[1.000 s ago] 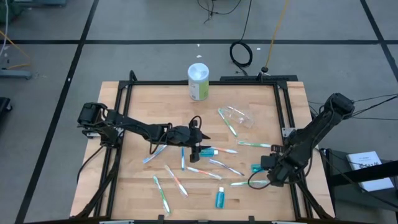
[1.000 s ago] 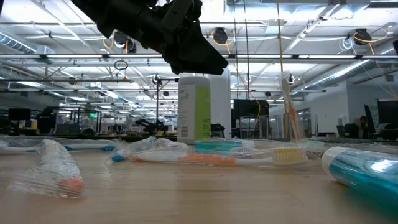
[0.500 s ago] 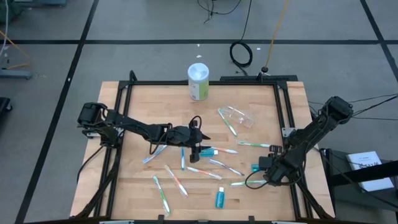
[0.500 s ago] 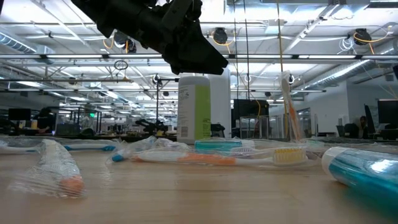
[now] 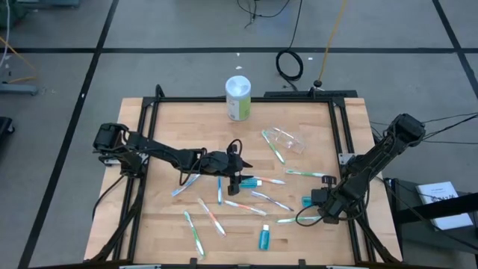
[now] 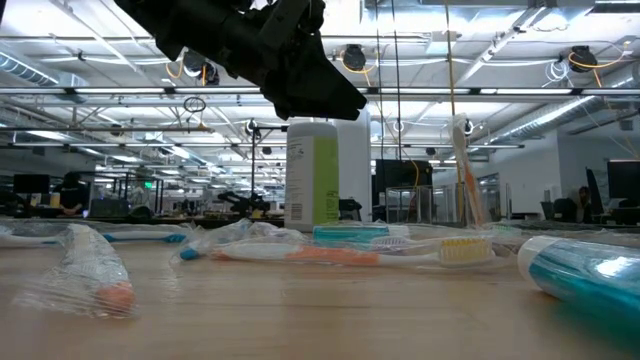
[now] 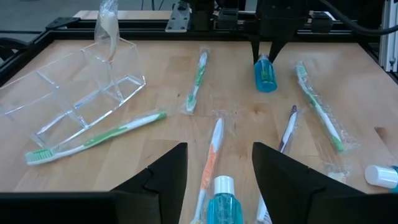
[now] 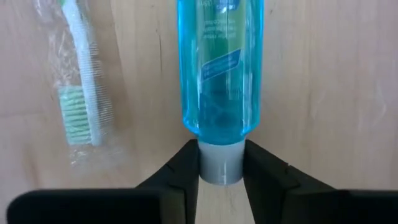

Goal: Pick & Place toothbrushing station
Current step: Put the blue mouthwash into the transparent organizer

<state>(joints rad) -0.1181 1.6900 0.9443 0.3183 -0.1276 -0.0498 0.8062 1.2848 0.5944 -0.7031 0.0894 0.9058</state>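
A teal toothpaste tube [image 8: 221,68] lies flat near the table's right edge, and my right gripper [image 8: 221,163] is shut on its grey cap. The left wrist view shows the same tube [image 7: 265,73] under that gripper [image 7: 267,51]. My left gripper [image 5: 237,179] hangs open above the table's middle, over a second teal tube [image 7: 219,200], touching nothing. Several wrapped toothbrushes [image 5: 211,217] lie scattered on the wood. The clear plastic holder stands upright toward the far right, one toothbrush [image 7: 93,138] standing in it. My right gripper pinches the tube's grey cap [image 8: 221,169] between its two fingers, one on each side. The fingers come from above, pointing down, and stand across the tube's end. The tube lies flat on the table.
A white-and-green canister [image 5: 238,98] stands at the table's far edge. A third teal tube [image 5: 264,238] lies near the front edge. A green-bristled toothbrush [image 8: 78,81] lies beside the held tube. Black frame rails [image 5: 340,127] run along the table's sides.
My right gripper has sunk a little toward the teal tube near the table's right edge. The tube lies where it was.
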